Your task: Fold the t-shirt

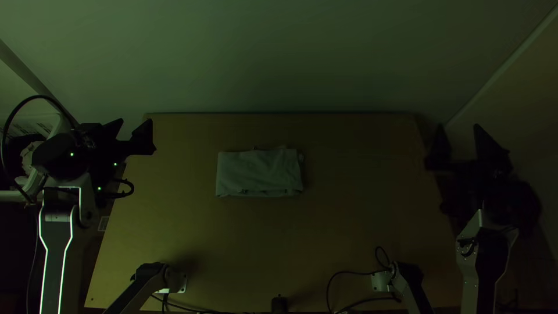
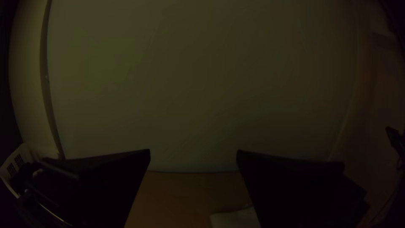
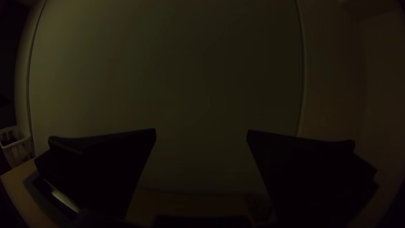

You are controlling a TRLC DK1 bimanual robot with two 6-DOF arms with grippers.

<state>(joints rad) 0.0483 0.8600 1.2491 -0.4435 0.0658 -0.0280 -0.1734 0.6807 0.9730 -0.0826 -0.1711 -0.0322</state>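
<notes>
Left gripper (image 1: 136, 123) and right gripper (image 1: 458, 127) gape wide toward the wall (image 1: 279, 58), either side of the folded t-shirt (image 1: 259, 172).

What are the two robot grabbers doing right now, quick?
Left gripper: open, holding nothing.
Right gripper: open, holding nothing.

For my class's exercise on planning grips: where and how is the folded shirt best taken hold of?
The shirt lies as a flat, wide rectangle, so probably grip the middle of each short side: left end effector coming in low from the left, right end effector low from the right.
</notes>
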